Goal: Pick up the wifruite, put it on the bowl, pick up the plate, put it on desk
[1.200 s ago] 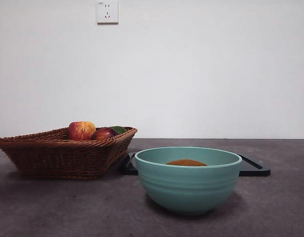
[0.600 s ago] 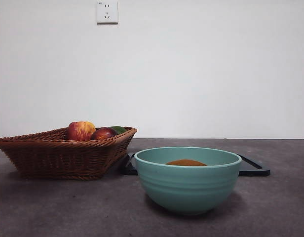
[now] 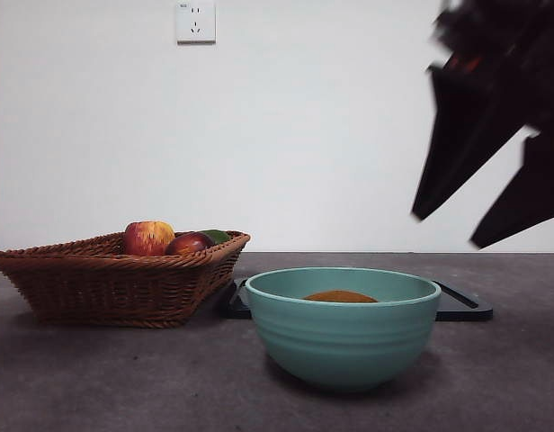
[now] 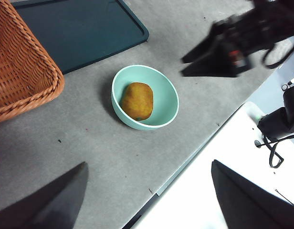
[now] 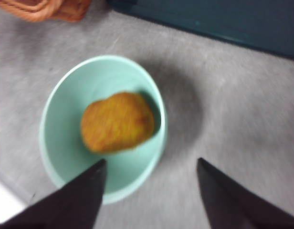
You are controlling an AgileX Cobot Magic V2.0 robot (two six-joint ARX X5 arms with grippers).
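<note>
The brown wifruite lies inside the teal bowl on the desk. Behind the bowl lies the plate, a flat dark tray. My right gripper hangs open and empty in the air above the bowl's right side. My left gripper stands open and empty, high over the desk's near edge.
A wicker basket stands left of the bowl, touching the tray's left end. It holds a red-yellow apple, a dark red fruit and something green. A wall socket sits high on the white wall.
The right arm has come into the front view from the upper right, where no arm showed before. Bowl, fruit, tray and basket have not moved.
</note>
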